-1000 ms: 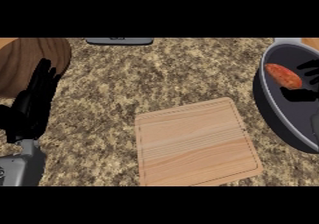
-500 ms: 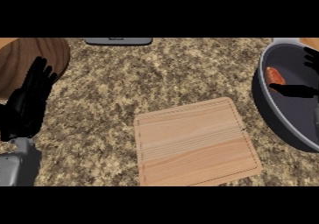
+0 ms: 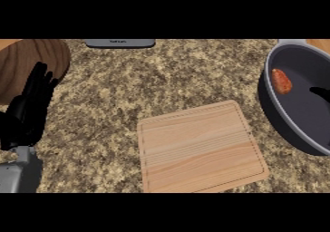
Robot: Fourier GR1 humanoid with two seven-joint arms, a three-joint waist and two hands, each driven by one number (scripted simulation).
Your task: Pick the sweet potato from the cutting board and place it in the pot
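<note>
Placing step judged done: sweet potato (image 3: 282,81) lay inside pot (image 3: 296,132), upper right of frame, off bare cutting board (image 3: 200,147). Right hand (image 3: 323,94) barely visible at right edge, finger state unclear. Left hand (image 3: 28,108) rested open, fingers straight, left. Next: withdrawal only.

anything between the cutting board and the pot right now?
No object. In the head view, only a strip of bare speckled counter separates the cutting board from the pot; the sweet potato lies inside the pot.
</note>
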